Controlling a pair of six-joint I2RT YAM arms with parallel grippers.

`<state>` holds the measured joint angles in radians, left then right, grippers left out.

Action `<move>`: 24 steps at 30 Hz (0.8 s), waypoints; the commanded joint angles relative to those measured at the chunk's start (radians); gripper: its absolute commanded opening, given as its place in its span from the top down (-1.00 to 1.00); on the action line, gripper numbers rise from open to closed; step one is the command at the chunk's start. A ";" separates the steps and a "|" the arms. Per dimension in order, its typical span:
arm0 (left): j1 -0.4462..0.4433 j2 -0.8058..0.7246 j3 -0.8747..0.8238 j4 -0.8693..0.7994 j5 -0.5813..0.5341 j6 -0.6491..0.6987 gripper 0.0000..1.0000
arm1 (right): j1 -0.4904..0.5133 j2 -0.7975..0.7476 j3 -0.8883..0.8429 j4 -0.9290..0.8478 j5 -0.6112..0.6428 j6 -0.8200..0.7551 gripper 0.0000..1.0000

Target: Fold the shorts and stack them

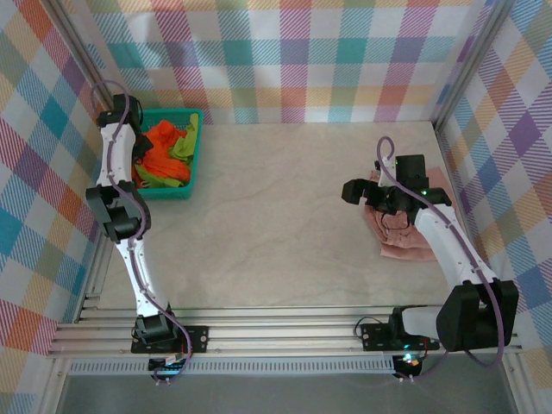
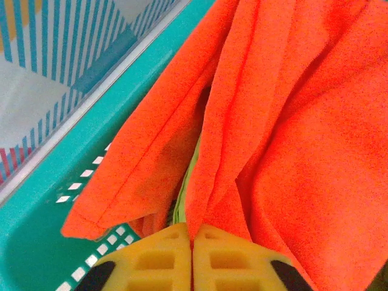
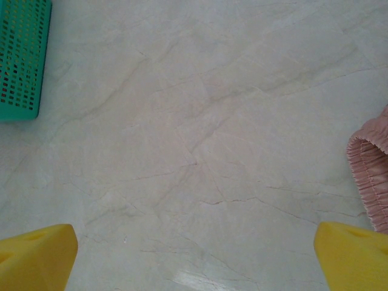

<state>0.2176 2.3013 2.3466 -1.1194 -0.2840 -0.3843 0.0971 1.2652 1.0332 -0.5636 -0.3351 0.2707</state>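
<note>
Clearly, the orange shorts are the item in hand: they hang in long folds from the left gripper, whose two yellow fingers are pressed together with an edge of the cloth caught in the seam between them. I judge that the pinch is taken at one edge so that the garment can come up out of the teal basket in one piece and open under its own weight. The lime green shorts lie crumpled in the same basket, against the orange cloth, so a careless lift may drag them along. The pink shorts lie flat on the right side of the table, well apart from the basket; this place seems to be the base of the stack. The right gripper hovers just beside them with its fingers spread wide and nothing between them, probably ready to help with the orange pair.
</note>
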 commanded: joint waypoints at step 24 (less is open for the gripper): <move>-0.026 -0.524 0.059 0.471 0.390 -0.290 1.00 | 0.001 -0.033 -0.028 0.075 -0.061 0.050 -0.99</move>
<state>0.2134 1.8683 2.3684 -0.8322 -0.0055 -0.5491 0.0971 1.2629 1.0229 -0.5385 -0.3580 0.2932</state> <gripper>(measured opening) 0.050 0.995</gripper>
